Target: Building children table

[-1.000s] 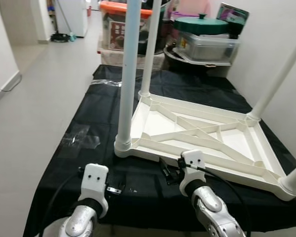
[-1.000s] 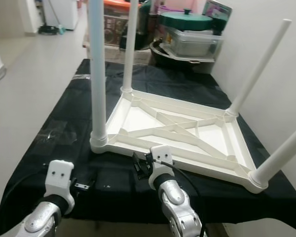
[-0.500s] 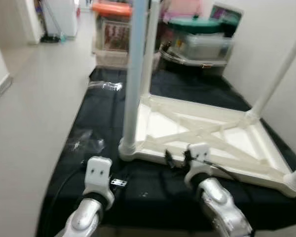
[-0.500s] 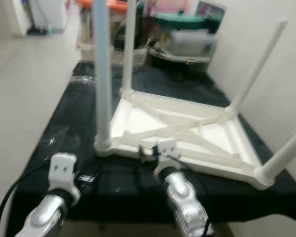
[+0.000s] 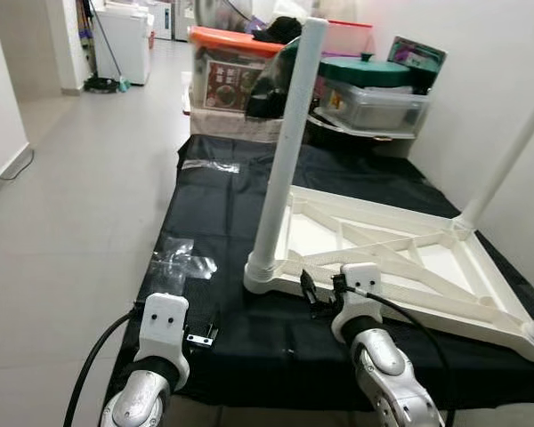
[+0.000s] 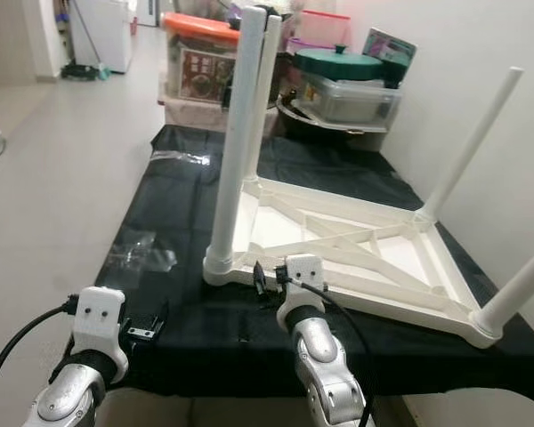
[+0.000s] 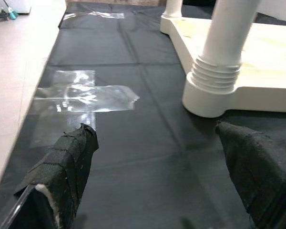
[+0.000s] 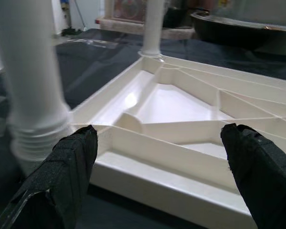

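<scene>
A white children's table (image 5: 409, 258) lies upside down on a black cloth (image 5: 222, 213), its legs pointing up. The near-left leg (image 5: 285, 151) stands in its corner socket (image 7: 214, 95). My left gripper (image 5: 200, 327) hovers low over the cloth near the front edge, left of that leg. It is open and holds nothing, with its fingers (image 7: 66, 162) wide apart. My right gripper (image 5: 316, 298) is at the tabletop's near rim (image 8: 171, 176), just right of the leg. It is open too, with its fingers (image 8: 257, 167) spread in front of the ribbed underside.
Strips of clear tape are stuck on the cloth to the left. Storage bins, one with an orange lid (image 5: 231, 67) and one with a green lid (image 5: 374, 84), crowd the far end. A white wall (image 5: 507, 71) runs along the right. Open floor (image 5: 71, 178) lies to the left.
The whole picture has shifted and the blur is gone, so the camera moved. Both grippers have moved left relative to the table and stay open.
</scene>
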